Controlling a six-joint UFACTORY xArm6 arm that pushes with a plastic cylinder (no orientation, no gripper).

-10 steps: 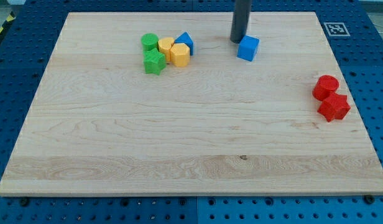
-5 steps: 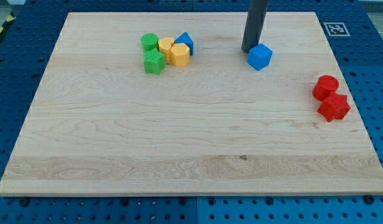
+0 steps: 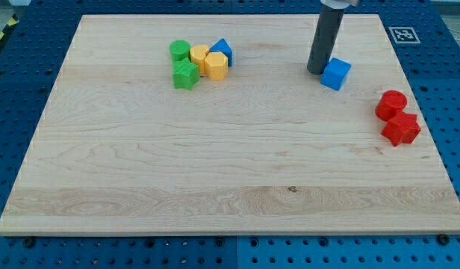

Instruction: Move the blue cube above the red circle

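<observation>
The blue cube (image 3: 336,73) lies on the wooden board (image 3: 215,149) toward the view's upper right. My tip (image 3: 316,71) touches the cube's left side. The red circle, a short red cylinder (image 3: 391,104), stands near the board's right edge, below and to the right of the blue cube. A red block with a ridged, star-like outline (image 3: 401,128) sits right below the red cylinder, touching it.
A cluster sits at the view's upper left: a green cylinder (image 3: 179,51), a green star-like block (image 3: 186,74), two yellow blocks (image 3: 199,54) (image 3: 216,66) and a blue triangular block (image 3: 222,49). A black-and-white marker (image 3: 404,34) is at the board's top right corner.
My tip has moved right and slightly down, pushing the blue cube with it toward the red blocks. The other blocks have not moved.
</observation>
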